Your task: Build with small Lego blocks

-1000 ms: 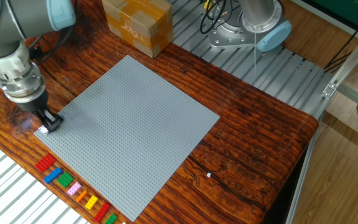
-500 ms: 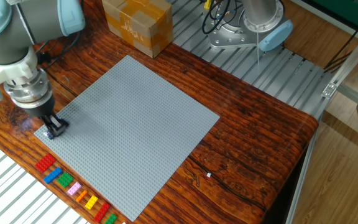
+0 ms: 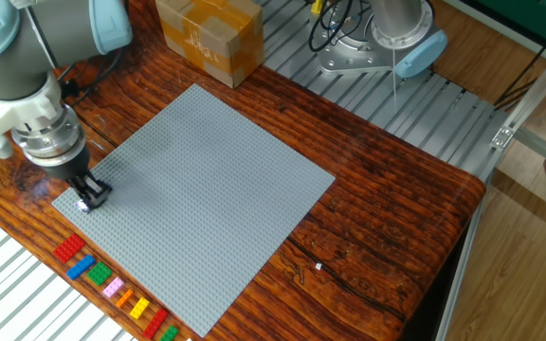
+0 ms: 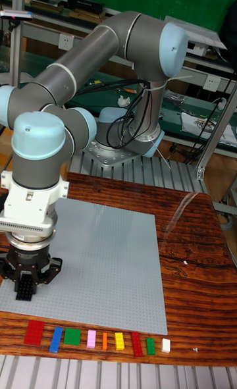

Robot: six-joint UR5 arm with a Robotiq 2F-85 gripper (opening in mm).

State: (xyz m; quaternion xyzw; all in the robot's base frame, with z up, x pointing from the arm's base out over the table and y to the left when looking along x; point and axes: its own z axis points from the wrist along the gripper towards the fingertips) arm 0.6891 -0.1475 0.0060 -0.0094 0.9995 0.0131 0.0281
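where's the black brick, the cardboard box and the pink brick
black brick point(image 4: 24, 289), tall fixed view, on its studded top between the tool's fingers
cardboard box point(image 3: 209, 38), fixed view, on the middle of its taped top and front
pink brick point(image 4: 91, 339), tall fixed view, on its middle, in the row below the baseplate

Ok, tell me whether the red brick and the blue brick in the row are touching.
Apart. The tall fixed view shows a strip of bare wood between the red brick and the blue brick; the fixed view shows the same gap.

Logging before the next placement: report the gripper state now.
Gripper: jaws closed on a black Lego block, over the grey baseplate's corner.
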